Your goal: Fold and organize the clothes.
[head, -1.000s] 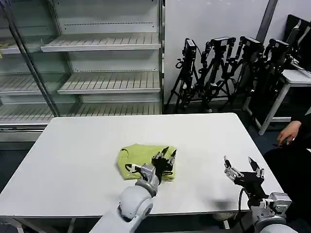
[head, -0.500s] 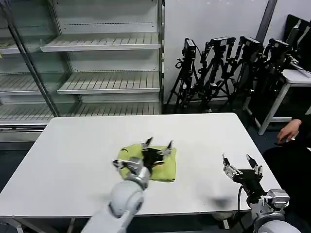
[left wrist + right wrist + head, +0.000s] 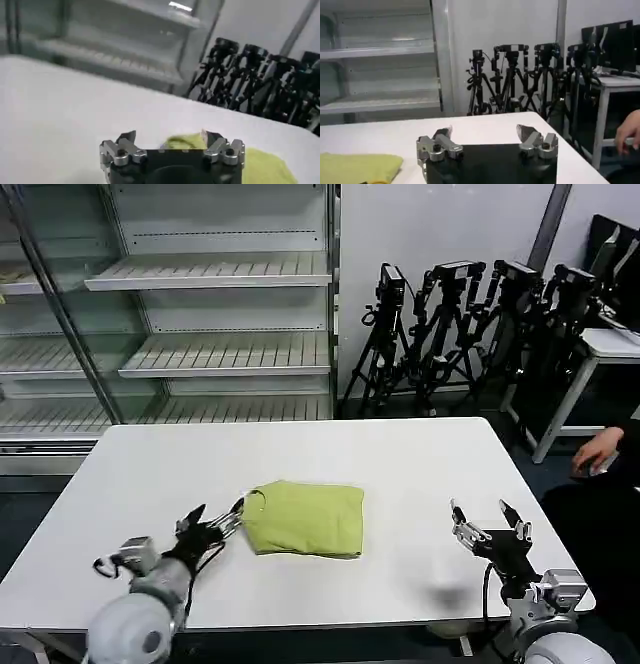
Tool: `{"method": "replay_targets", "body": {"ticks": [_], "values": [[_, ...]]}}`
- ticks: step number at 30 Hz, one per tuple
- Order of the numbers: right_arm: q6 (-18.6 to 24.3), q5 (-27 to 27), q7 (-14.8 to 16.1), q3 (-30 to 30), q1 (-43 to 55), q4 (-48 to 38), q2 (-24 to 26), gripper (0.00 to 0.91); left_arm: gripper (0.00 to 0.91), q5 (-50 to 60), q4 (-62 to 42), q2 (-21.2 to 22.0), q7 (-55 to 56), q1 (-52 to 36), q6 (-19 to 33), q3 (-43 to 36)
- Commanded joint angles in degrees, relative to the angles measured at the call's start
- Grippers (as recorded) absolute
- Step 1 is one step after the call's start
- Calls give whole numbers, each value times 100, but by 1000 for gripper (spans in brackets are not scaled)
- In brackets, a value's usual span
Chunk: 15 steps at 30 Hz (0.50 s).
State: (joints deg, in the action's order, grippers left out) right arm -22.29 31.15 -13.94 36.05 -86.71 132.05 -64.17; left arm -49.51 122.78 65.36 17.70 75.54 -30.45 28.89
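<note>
The left tool [image 3: 212, 518] moves well above the near-left part of the bench [image 3: 420, 454], with its fingers spread apart and nothing between them; its fingertips point toward the T-shirt [image 3: 303, 518] and end just beside the garment's left edge; contact with the fabric cannot be confirmed from the head view. In the left wrist view the left tool [image 3: 169, 140] shows the same released state; both finger blocks stand apart, and the T-shirt [image 3: 260, 165] lies just beyond them on the white surface, slightly blurred.

The right tool [image 3: 487, 520] is stationed over the near-right part of the bench, well apart from the garment; its fingers are likewise spread and grasp nothing. In the right wrist view the right tool [image 3: 486, 136] appears released above the bench top [image 3: 485, 125]; the T-shirt [image 3: 357, 167] lies at a distance toward the robot's left.

The T-shirt is a lime-green folded bundle, roughly rectangular, lying flat near the centre of the bench and somewhat toward the near edge; the collar opening faces the left tool.

Behind the bench, empty metal shelving [image 3: 215, 279] stands on the left; a row of black tripods [image 3: 470, 324] stands against the wall on the right.
</note>
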Motion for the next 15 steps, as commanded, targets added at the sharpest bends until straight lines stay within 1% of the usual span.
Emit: {"method": "replay_targets", "body": {"ticks": [1, 8, 13, 15], "values": [[5, -2, 3, -7, -21, 15, -30, 907, 907, -2198, 418, -252, -2, 920, -276, 789], [4, 1, 7, 140, -188, 117, -44, 907, 907, -2224, 197, -64, -221, 471, -270, 314], [4, 9, 6, 238, -289, 196, -38, 907, 907, -1901, -323, -77, -441, 24, -262, 45], [-2, 7, 3, 261, -318, 232, -37, 907, 907, -1940, -523, -98, -494, -118, -264, -7]]}}
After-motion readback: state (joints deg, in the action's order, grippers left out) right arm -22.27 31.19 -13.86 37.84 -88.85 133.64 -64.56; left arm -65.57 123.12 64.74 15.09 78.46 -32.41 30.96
